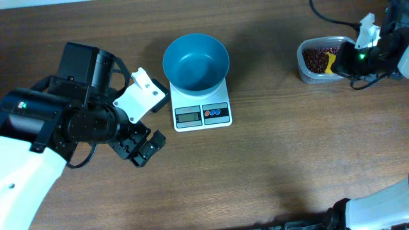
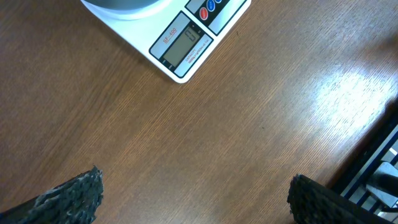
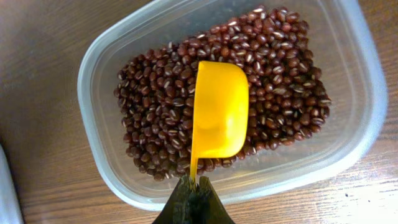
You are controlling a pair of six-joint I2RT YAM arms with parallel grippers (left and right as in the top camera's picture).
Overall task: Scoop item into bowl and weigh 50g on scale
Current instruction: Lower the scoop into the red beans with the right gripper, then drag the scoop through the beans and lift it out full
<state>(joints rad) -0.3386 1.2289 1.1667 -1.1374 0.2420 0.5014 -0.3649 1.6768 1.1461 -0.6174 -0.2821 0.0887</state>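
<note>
One yellow scoop (image 3: 217,109) atop beans (image 3: 155,112)

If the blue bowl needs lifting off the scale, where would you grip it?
Probably the rim of the bowl, from above: one finger inside, one outside, as it stands upright and open, and looks too wide to span.

Robot lab bench, not a kitchen. Bare wood-grain table (image 1: 268,166), white scale (image 1: 202,114) mid-table, blue bowl (image 1: 195,61) on it. One robot arm (image 1: 70,121) left of the scale, second arm (image 1: 380,48) far right of it with green LED (image 1: 362,56) and loose black cable (image 1: 316,13). Right of the scale, clear tub (image 3: 348,124) of beans (image 3: 155,106) with yellow scoop (image 3: 221,112): kitchen items as props only.
</note>
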